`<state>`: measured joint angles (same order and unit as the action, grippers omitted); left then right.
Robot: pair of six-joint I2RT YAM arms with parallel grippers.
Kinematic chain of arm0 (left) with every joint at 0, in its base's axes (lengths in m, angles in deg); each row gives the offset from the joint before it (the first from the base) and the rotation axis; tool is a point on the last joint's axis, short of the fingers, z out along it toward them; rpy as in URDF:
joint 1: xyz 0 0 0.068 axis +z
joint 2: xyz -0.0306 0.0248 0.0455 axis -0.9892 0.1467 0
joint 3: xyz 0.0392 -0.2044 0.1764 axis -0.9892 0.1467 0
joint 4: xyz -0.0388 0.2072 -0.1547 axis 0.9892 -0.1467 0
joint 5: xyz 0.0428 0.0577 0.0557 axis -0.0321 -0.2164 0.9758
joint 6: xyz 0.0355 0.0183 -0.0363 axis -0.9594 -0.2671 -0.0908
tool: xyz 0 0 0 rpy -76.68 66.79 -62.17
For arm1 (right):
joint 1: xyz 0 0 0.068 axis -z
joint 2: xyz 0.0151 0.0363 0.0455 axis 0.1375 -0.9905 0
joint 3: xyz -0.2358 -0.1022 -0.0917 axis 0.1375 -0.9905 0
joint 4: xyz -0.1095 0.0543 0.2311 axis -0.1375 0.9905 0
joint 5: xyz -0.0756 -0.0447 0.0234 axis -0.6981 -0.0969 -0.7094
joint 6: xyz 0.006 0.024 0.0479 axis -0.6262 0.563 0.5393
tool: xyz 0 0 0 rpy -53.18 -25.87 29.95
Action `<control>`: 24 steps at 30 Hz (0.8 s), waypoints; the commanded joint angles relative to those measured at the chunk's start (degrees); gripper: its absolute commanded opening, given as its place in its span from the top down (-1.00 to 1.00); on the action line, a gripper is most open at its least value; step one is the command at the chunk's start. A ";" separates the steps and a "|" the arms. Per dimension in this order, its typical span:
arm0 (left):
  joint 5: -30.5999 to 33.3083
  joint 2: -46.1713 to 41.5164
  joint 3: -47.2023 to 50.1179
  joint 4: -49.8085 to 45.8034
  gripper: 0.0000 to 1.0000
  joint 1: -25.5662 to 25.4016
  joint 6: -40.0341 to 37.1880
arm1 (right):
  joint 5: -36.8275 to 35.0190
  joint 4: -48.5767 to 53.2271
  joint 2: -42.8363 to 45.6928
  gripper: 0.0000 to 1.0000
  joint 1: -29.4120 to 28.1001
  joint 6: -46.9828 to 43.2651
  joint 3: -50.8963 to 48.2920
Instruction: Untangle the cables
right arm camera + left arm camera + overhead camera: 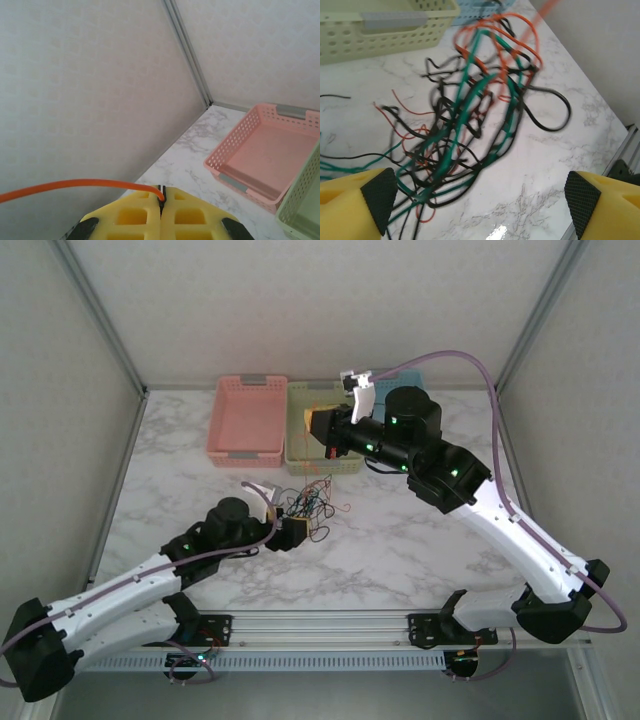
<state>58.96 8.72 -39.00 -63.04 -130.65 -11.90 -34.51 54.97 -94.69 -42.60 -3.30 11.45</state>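
Note:
The cables (310, 503) hang in a tangle of orange, red, green and black wires over the marble table, just in front of the baskets. My left gripper (297, 530) hovers at the tangle's near edge. In the left wrist view it (480, 200) stands open, its black-tipped yellow fingers (379, 197) wide apart, with the tangle (470, 110) ahead of them and partly over the left finger. My right gripper (318, 423) is raised over the yellow-green basket. Its jaws (161, 197) are shut on an orange cable (75, 186) that runs off to the left.
A pink basket (245, 420), a yellow-green basket (300, 445) and a blue basket (385, 380) stand in a row at the back. White walls with metal posts enclose the table. An aluminium rail (320, 625) runs along the near edge.

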 commanded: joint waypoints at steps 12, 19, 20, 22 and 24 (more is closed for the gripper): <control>7.23 8.72 -2.32 6.47 -0.53 -2.68 -8.34 | 1.48 -0.59 -0.08 1.00 0.31 1.33 3.59; 6.82 9.71 -0.52 11.09 -0.42 -2.86 -9.36 | 2.38 -0.53 -0.16 1.00 0.31 1.80 4.25; 6.26 10.25 -0.34 11.88 -0.40 -2.86 -9.28 | 2.65 -0.60 -0.17 1.00 0.31 2.01 4.21; 5.26 11.24 -0.30 13.23 -0.37 -2.86 -9.25 | 2.92 -0.69 -0.32 1.00 0.29 2.28 4.21; 5.07 12.24 -0.58 13.52 -0.27 -2.86 -9.57 | 3.20 -0.82 -0.33 1.00 0.27 2.57 4.13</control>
<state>64.56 19.45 -39.45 -52.76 -132.90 -20.36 -32.56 55.98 -94.75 -42.60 -1.90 13.48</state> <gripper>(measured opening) 0.667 0.047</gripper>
